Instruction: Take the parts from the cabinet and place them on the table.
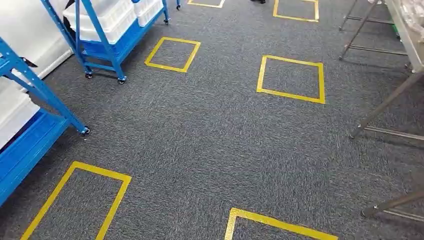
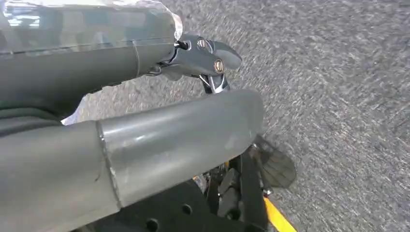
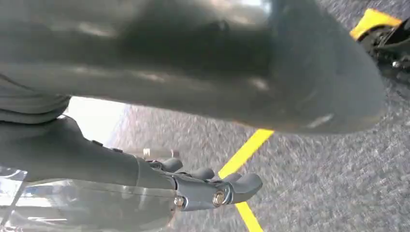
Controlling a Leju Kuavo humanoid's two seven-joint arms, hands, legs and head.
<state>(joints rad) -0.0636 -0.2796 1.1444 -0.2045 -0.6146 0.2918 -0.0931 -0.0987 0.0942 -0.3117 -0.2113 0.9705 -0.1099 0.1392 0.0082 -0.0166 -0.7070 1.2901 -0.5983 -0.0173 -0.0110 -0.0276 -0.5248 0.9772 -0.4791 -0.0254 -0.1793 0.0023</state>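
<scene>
Nothing is gripped in either the left hand [image 2: 145, 121] or right hand [image 3: 159, 145] over carpet [image 1: 210, 140], so both hands can be kept open until the tabletop [image 1: 405, 30] is reached at right.

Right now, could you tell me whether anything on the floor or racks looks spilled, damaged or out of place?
Nothing stands out. The grey carpet looks clean, the yellow tape squares are intact, and the white bins sit squarely on the blue rack.
</scene>
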